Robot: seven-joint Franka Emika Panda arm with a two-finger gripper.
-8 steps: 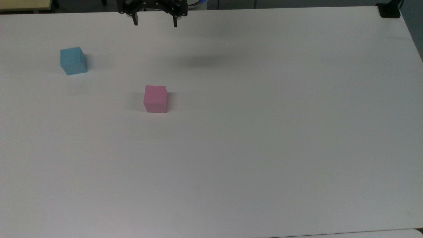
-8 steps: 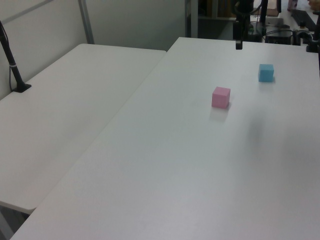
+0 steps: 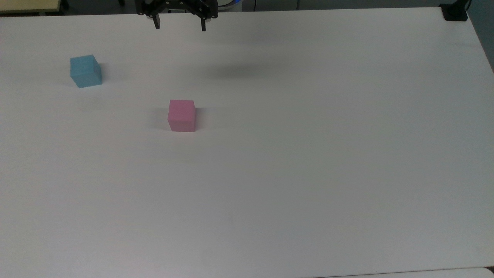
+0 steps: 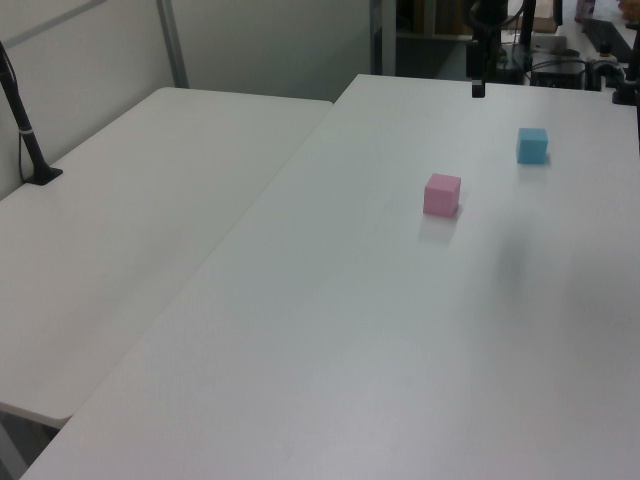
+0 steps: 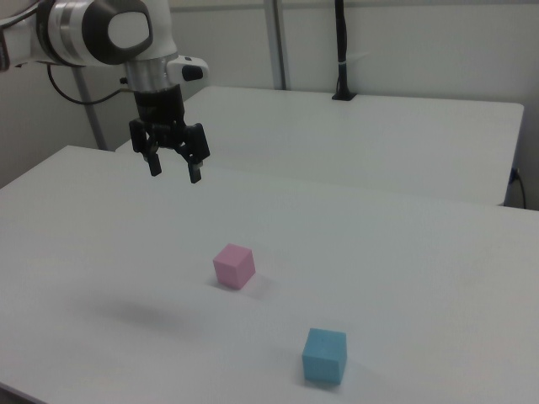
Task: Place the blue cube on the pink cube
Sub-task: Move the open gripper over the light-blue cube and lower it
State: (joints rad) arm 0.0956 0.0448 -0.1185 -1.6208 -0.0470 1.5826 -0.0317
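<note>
The blue cube [image 3: 85, 71] rests on the white table at the top view's left; it also shows as the blue cube [image 4: 532, 145] in the left view and the blue cube [image 5: 325, 356] near the right view's bottom. The pink cube [image 3: 181, 115] stands apart from it toward the table's middle, seen too as the pink cube [image 4: 442, 194] and the pink cube [image 5: 233, 265]. My gripper [image 3: 180, 27] hangs open and empty high above the table's far edge, well away from both cubes. From the right view the gripper [image 5: 174, 171] points down with its fingers spread.
The white table [image 3: 308, 154] carries only the two cubes. A second white table [image 4: 130, 220] adjoins it on the left view's left, with a black post [image 4: 28, 140] clamped to it. Another black clamp [image 3: 454, 11] sits at the top view's upper right corner.
The gripper has not moved. Both cubes stay where they were.
</note>
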